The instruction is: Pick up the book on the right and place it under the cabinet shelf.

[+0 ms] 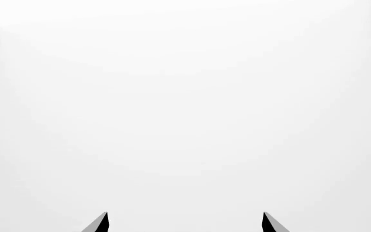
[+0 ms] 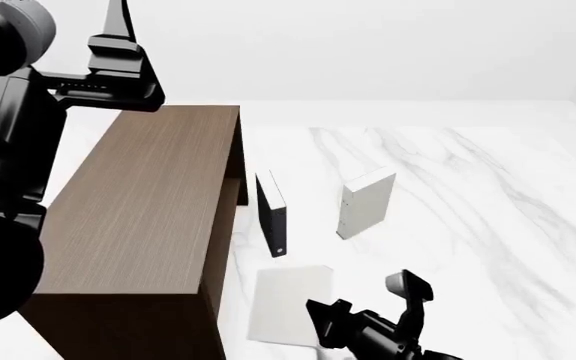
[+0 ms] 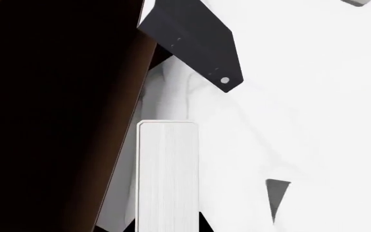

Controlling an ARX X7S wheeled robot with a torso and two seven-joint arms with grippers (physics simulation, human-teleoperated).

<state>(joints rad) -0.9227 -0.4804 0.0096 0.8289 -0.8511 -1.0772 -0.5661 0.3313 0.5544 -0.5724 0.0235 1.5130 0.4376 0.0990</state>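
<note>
On the white marble table (image 2: 468,195), the book (image 2: 290,304) was held just beside the cabinet (image 2: 148,210), not yet under its shelf. The right gripper (image 2: 365,296) was closed on it, and the left gripper (image 1: 185,222) was spread, empty and raised. Placing seemed unfinished, and the next move would likely be sliding the book inward, clear of the black book (image 2: 271,214).
</note>
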